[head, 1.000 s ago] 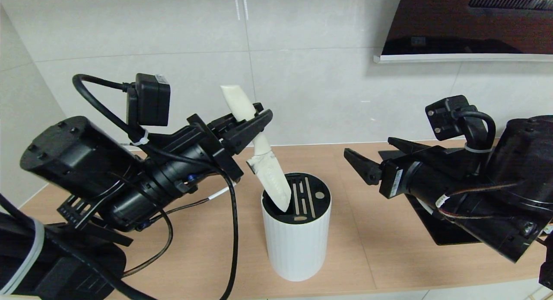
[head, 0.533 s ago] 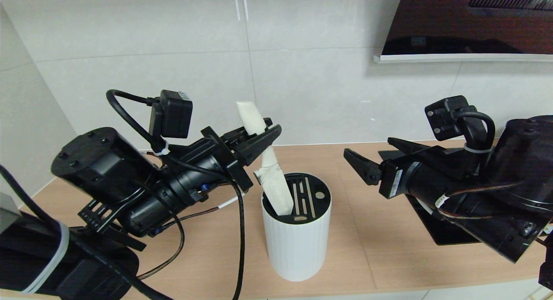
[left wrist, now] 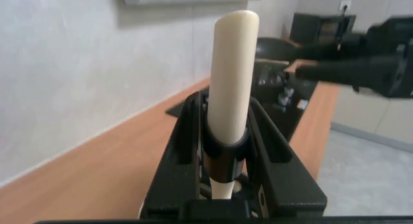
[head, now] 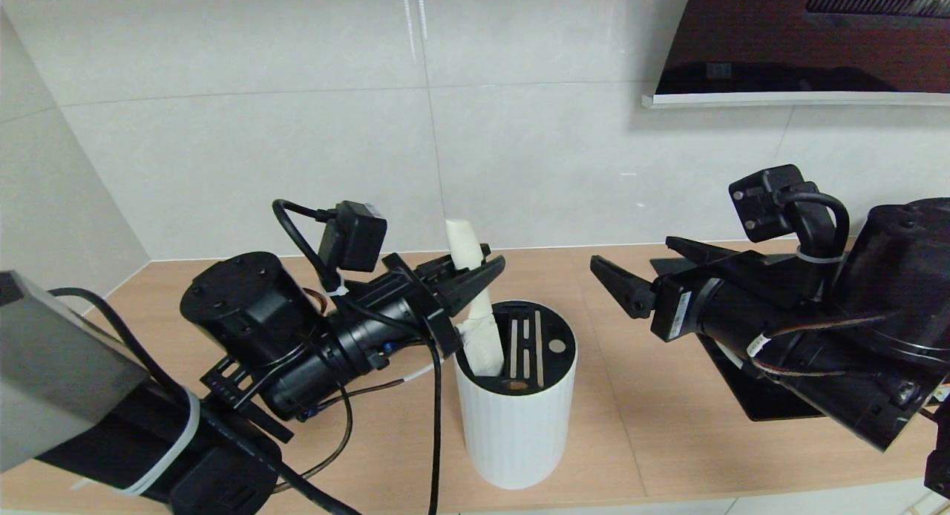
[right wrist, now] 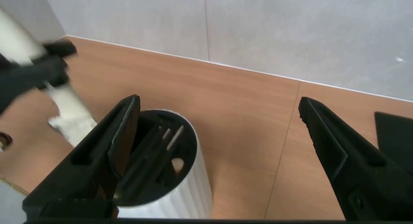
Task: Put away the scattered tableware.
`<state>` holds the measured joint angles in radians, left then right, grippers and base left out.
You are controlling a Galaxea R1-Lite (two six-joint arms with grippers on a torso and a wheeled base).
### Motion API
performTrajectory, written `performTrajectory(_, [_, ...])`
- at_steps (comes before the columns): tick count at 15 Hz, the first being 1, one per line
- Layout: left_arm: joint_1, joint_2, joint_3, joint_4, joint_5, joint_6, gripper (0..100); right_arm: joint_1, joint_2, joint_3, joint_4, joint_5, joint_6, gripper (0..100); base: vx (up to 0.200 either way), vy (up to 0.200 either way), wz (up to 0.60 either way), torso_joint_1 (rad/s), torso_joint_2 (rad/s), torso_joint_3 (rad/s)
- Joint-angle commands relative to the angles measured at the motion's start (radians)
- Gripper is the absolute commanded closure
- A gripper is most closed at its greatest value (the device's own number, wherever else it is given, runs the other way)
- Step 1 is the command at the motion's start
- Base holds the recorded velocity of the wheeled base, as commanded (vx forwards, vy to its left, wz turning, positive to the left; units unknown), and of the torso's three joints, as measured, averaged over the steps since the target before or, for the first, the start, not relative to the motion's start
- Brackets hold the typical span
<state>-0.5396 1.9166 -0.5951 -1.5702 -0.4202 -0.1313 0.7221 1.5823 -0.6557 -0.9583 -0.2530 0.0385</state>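
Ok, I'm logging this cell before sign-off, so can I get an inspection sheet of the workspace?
Surface: light wooden counter.
Job's things: white knife, blade down in a slot of the white ribbed holder.
Clutter: black flat slab on the counter under the right arm.
Grippers: left gripper, jaws shut on the knife handle; right gripper, jaws open, empty.
Cables: black cable from the left arm hangs beside the holder.
Surroundings: tiled wall, dark range hood.
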Motion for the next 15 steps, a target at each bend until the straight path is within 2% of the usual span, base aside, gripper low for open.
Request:
performTrajectory(1, [-0.013,0.030,0.011,-0.001,0.000,-0.001,100,0.000,0.002,0.001,0.000,0.000,0.000,0,0.000,0.000,0.00,0.000,0.00,0.000])
performTrajectory(11, [-0.019,0.062,0.014,-0.001,0.006,-0.002,100,0.002,0.002,0.001,0.000,0.000,0.000,0,0.000,0.000,0.00,0.000,0.00,0.000])
performTrajectory(12, [-0.020,0.061,0.014,-0.001,0.008,-0.002,0,0.002,0.002,0.001,0.000,0.000,0.000,0,0.000,0.000,0.00,0.000,0.00,0.000])
performTrajectory(15, [-0.020,0.044,0.014,-0.001,0.017,-0.005,0,0.002,0.002,0.001,0.000,0.000,0.000,0,0.000,0.000,0.00,0.000,0.00,0.000])
